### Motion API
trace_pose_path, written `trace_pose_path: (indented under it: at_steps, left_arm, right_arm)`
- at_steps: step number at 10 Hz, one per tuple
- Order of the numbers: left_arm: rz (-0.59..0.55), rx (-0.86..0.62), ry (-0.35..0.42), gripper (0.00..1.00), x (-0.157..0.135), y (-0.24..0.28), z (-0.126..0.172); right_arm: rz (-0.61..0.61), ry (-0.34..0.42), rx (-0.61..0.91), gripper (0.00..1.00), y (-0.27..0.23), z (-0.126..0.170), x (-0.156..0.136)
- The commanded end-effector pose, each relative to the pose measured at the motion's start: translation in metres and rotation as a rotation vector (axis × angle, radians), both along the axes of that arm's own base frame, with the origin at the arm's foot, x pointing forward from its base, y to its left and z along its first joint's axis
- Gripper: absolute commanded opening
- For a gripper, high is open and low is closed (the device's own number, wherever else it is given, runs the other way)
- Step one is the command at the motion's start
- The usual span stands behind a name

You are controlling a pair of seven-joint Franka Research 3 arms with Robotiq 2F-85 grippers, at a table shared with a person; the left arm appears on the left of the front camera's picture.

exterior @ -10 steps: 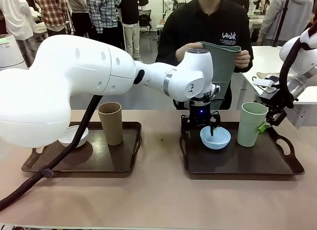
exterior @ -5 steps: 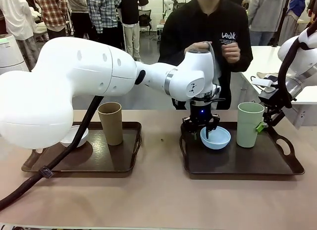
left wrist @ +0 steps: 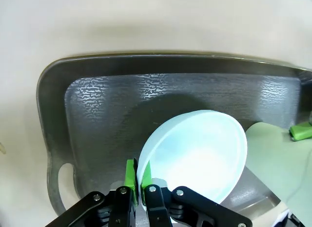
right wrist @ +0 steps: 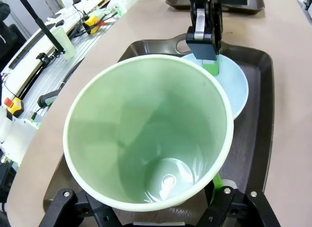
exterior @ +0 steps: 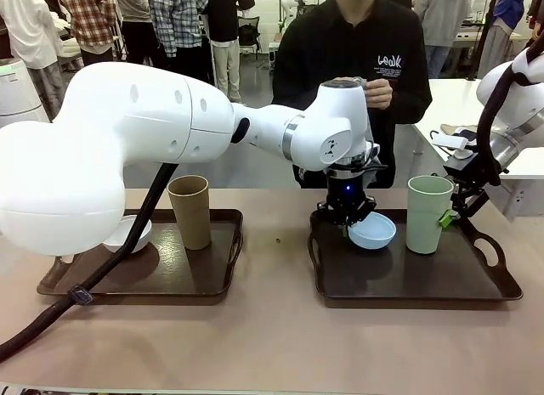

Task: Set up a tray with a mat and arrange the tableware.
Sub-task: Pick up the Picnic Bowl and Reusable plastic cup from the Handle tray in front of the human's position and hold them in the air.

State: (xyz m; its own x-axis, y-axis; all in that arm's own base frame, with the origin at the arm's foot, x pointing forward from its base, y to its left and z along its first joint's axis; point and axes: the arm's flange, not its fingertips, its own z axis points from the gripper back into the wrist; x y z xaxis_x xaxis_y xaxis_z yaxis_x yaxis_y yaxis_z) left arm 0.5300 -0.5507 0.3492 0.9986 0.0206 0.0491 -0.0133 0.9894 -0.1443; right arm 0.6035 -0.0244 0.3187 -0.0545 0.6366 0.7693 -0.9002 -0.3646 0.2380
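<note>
Trays, two of them and both dark, lie side by side on the surface (exterior: 272,344). In the right tray (exterior: 501,284) we see the light blue bowl (exterior: 374,234), empty and tilted. The left tool (exterior: 348,225) is clamped on the bowl's rim, one green pad inside and one outside. We cannot tell whether the bowl's base touches the tray.

Just beside the bowl, in the same tray, the pale green cup (exterior: 427,215) stands upright, and from above we see nothing in it. The right tool (exterior: 450,215) has its fingers on either side of this cup. We cannot tell whether they press on it or merely flank it.

The left tray (exterior: 170,276) holds the tan-brown cup (exterior: 190,210), upright, and the white bowl (exterior: 127,234), which is partly hidden behind a black cable.
</note>
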Motion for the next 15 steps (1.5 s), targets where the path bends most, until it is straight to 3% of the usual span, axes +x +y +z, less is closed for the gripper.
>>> trace_pose_path:
  at_steps: [1, 2, 4, 7, 10, 12, 13, 14, 15]
  left_arm:
    - [-0.005, 0.003, 0.02, 0.0, 0.001, 0.001, 0.007]
    - [-0.018, -0.01, 0.017, 0.0, -0.003, 0.003, 0.014]
    - [-0.054, -0.002, -0.016, 0.03, -0.028, 0.009, 0.05]
    - [-0.043, -0.013, -0.154, 0.03, -0.062, 0.018, 0.115]
    - [-0.044, -0.015, -0.285, 0.03, -0.101, 0.016, 0.17]
    - [-0.022, -0.048, -0.308, 0.03, -0.109, 0.025, 0.18]
    - [-0.079, -0.038, -0.251, 0.03, -0.097, 0.01, 0.187]
    - [-0.079, -0.038, -0.251, 0.03, -0.097, 0.01, 0.187]
    - [-0.079, -0.038, -0.251, 0.03, -0.097, 0.01, 0.187]
  right_arm:
    - [0.024, -0.026, -0.009, 0.0, -0.003, 0.002, 0.0]
    - [0.006, -0.053, -0.004, 0.0, -0.006, 0.01, -0.004]
    - [-0.012, -0.183, 0.034, 0.0, -0.017, 0.052, -0.028]
    - [-0.056, -0.344, 0.06, 0.0, -0.037, 0.11, -0.075]
    - [-0.061, -0.417, 0.072, 0.0, -0.045, 0.146, -0.116]
    - [-0.068, -0.494, 0.076, 0.0, -0.042, 0.167, -0.138]
    - [-0.055, -0.529, 0.086, 0.0, -0.037, 0.168, -0.132]
    - [-0.057, -0.422, 0.064, 0.0, -0.054, 0.169, -0.126]
    - [-0.057, -0.422, 0.064, 0.0, -0.054, 0.169, -0.126]
